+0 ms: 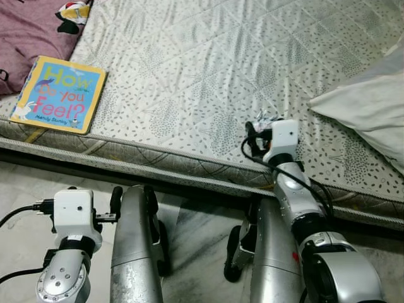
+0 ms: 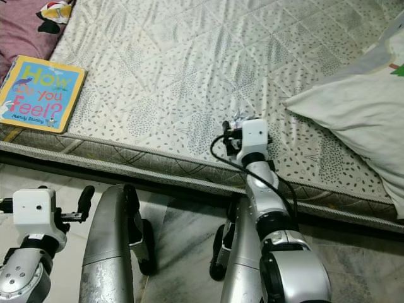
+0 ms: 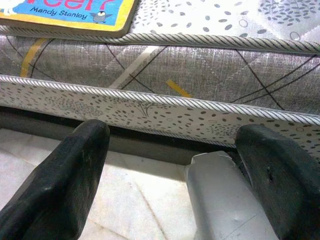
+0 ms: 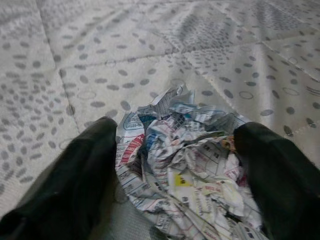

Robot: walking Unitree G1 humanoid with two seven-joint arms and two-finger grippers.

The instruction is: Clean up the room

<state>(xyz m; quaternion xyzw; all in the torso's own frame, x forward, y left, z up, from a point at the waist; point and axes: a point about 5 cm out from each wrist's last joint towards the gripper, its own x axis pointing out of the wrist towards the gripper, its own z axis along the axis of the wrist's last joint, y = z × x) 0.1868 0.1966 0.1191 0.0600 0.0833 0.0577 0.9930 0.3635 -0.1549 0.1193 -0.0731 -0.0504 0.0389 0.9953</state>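
Pillow [image 2: 360, 120] cut off at edge

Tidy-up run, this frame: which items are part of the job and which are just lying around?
In play:
- crumpled ball of printed newspaper on the mattress, sitting between the open fingers of the right gripper
- yellow-and-blue children's board book at the mattress edge, likely a later pickup

Just lying about:
- grey patterned quilted mattress
- white pillow
- maroon blanket
- left gripper, open, idle in front of the bed

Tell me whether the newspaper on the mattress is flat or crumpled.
Crumpled: the newspaper is a creased wad lying on the mattress, between the right hand's spread fingers.
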